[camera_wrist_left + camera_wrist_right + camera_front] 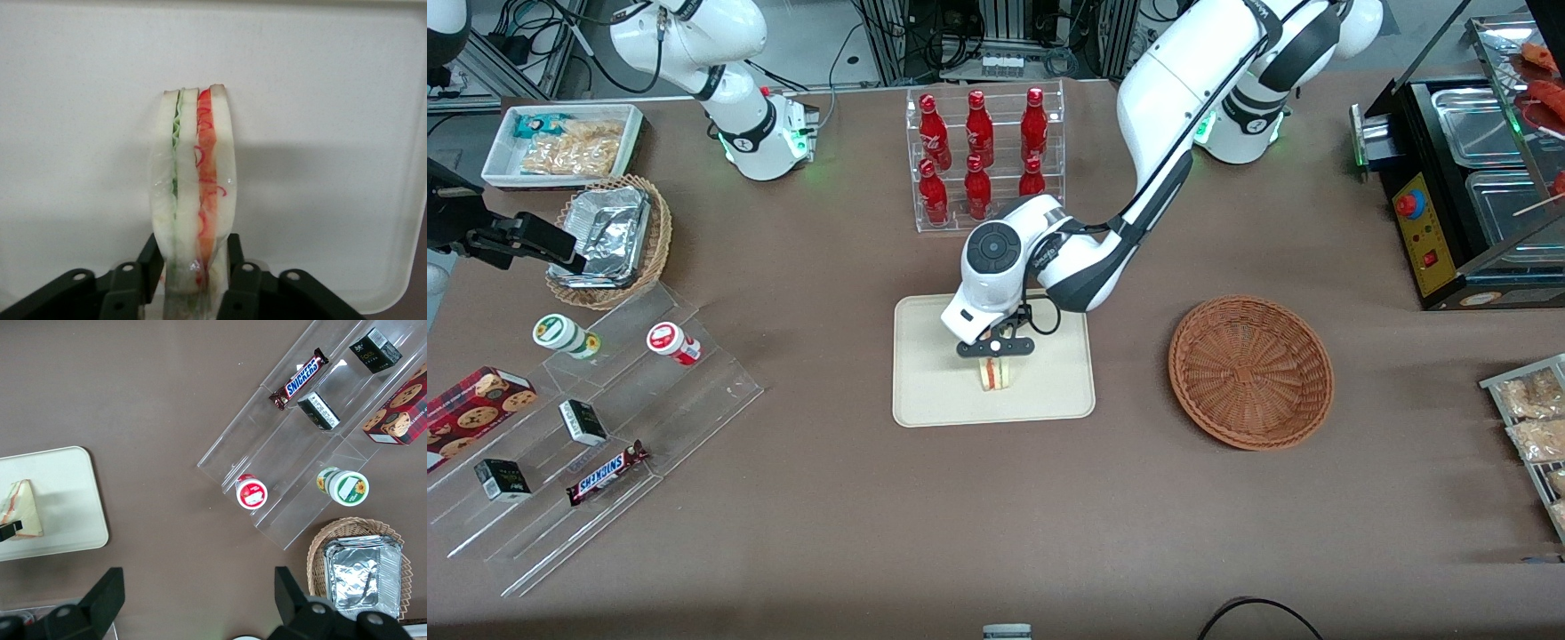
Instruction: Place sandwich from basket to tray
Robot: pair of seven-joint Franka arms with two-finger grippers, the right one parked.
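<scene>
The sandwich stands on the tray, clamped edgewise by the gripper.

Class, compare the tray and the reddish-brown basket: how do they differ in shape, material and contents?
The tray is flat, rectangular and smooth cream; the basket is round, woven and reddish-brown. The tray holds the sandwich, gripped by the gripper; the basket holds nothing. Both rest on the brown table.
</scene>
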